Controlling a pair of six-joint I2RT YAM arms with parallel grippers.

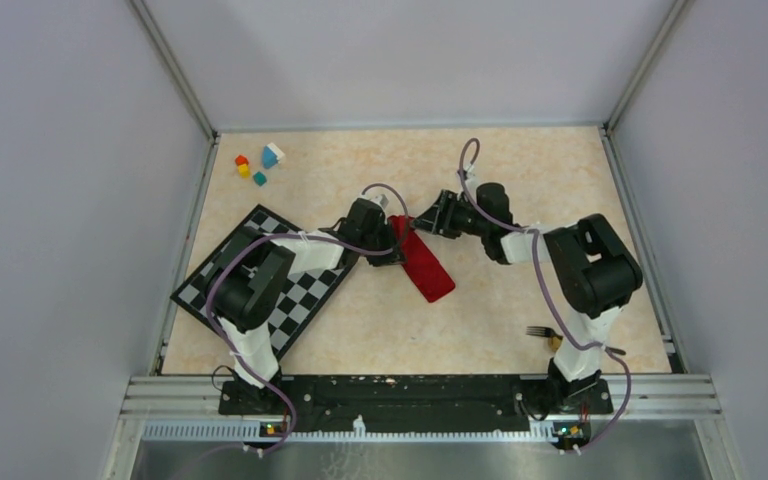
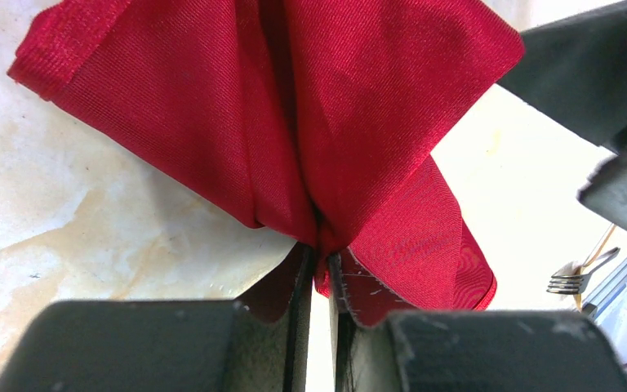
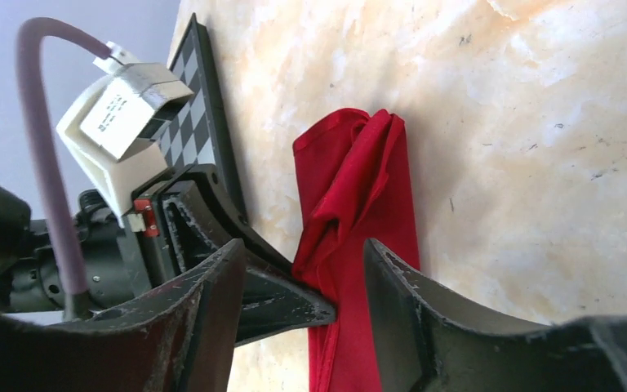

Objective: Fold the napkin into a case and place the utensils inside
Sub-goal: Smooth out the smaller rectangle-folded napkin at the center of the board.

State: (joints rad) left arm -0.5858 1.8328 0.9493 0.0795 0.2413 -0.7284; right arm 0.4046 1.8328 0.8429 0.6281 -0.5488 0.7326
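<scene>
Red napkin (image 1: 425, 262), a narrow folded oblong on the tabletop (image 1: 520, 180) from above, shows fine ribbed weave up close, bunched in the left gripper's (image 2: 320, 269) pinch; right gripper (image 3: 302, 253) spread nearby.

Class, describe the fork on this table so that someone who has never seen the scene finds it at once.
Find the right arm's base at the table's near edge. Just left of that arm's white column lies the fork. It is thin, dark and tined, unlike the red napkin mid-table and the small coloured blocks in the far left corner.
</scene>
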